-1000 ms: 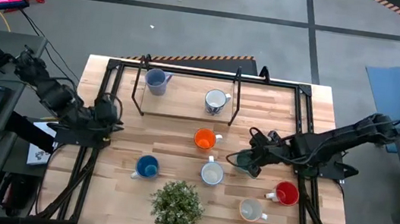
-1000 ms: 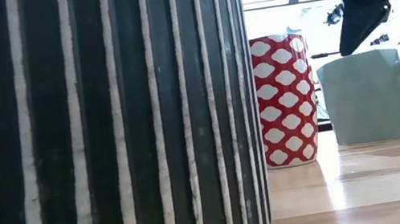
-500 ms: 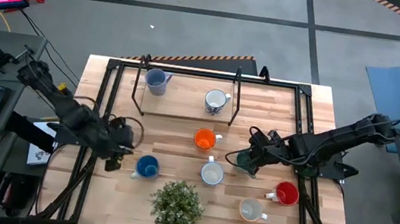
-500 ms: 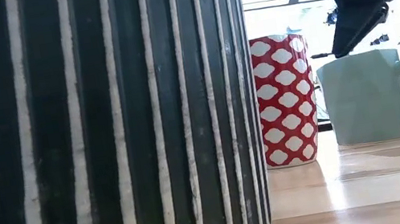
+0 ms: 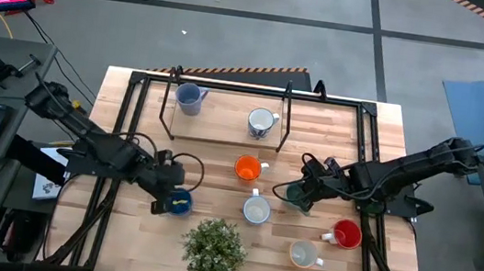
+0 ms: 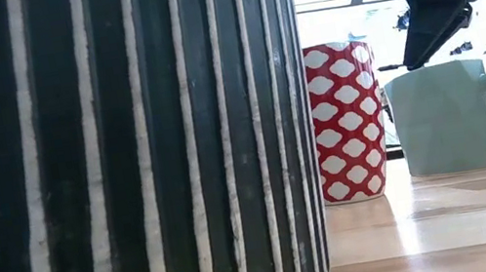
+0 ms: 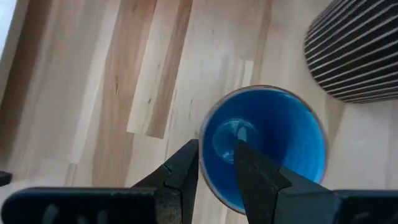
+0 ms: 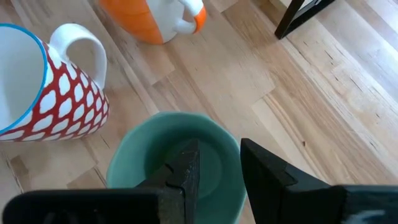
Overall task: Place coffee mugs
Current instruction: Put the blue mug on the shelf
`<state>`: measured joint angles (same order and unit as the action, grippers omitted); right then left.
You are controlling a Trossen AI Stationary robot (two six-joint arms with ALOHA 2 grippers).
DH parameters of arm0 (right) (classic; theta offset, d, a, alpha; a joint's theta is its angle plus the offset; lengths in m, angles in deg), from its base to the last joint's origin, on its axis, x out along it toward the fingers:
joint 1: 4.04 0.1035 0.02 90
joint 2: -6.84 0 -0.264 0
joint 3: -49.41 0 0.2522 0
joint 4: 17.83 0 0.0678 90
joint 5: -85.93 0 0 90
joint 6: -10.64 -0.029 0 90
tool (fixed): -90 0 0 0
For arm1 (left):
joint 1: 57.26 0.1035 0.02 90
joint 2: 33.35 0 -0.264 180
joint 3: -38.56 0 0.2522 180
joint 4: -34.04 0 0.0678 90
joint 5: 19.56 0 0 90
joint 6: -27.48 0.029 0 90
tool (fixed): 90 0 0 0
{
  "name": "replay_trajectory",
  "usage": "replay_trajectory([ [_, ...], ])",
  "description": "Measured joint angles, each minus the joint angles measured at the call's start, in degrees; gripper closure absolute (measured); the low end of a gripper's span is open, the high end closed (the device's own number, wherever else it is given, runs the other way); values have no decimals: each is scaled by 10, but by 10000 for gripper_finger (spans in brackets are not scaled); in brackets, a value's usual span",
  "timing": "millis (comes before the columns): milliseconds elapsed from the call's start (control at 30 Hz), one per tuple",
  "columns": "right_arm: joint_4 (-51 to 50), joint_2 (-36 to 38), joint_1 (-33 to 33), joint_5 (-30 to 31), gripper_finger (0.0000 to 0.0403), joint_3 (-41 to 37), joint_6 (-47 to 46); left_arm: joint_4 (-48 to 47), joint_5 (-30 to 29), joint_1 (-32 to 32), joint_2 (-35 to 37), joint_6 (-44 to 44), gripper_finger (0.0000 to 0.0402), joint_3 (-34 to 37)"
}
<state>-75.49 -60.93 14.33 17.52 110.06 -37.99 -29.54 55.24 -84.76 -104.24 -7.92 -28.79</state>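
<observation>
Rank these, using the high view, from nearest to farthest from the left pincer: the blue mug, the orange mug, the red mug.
1. Blue mug: right at the left pincer, whose fingers are still above it.
2. Orange mug: mid-table, towards the rack.
3. Red mug: far side, near the table's right edge.

Both of your arms are dark, nearly black, built from chunky jointed segments. On the left arm point(image 5: 84, 139) you can see a black cable looping out by the wrist. The right arm point(image 5: 404, 169) carries similar black cable loops near its wrist. The left gripper point(image 7: 214, 165) has two matte black, wedge-shaped fingers tapering to blunt tips. The right gripper point(image 8: 217, 168) has the same angular black fingers on a flat dark crossbar.
</observation>
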Motion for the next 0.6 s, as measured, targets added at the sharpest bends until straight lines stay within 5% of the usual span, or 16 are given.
replay_trajectory([
  [600,-1,0,0,-4,307,0,7,2,31,36,-81,47,309,0],
])
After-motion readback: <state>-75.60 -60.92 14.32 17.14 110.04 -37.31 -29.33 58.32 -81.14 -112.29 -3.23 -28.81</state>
